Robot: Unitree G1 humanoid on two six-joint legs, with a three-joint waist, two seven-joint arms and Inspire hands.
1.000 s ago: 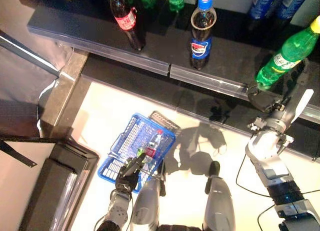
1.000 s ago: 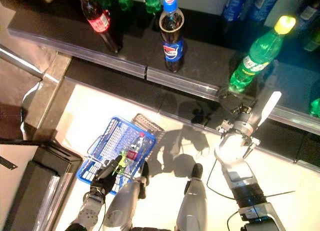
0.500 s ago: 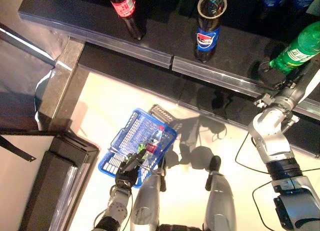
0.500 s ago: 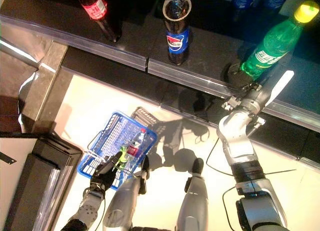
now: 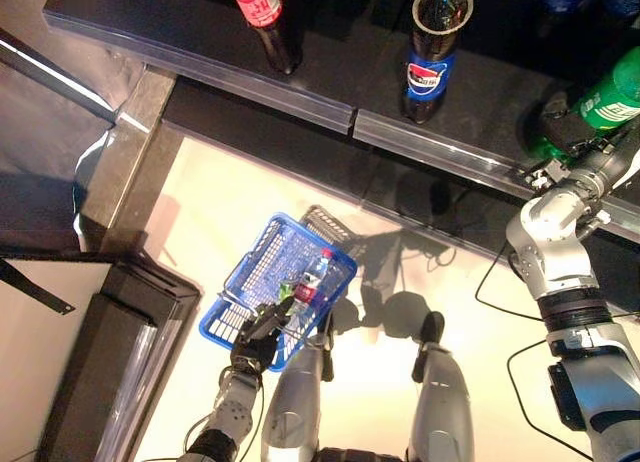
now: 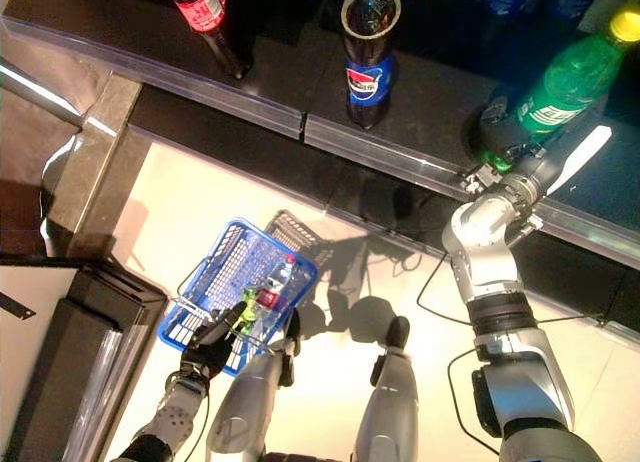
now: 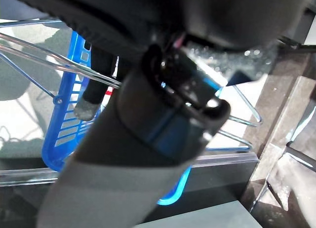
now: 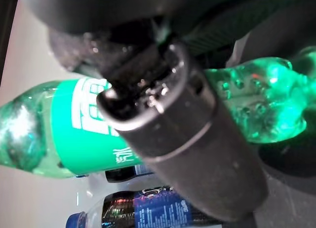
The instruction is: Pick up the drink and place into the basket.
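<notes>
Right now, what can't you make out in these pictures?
- Right hand on the green bottle: whether its fingers close round the base is unclear; the right wrist view is blocked by the hand's own bulk.
- Green bottle's upper part: cut off by the left eye view's edge.
- Blue basket: small bottles inside, too small to identify.
- Left hand: holds the basket's wire handle.
</notes>
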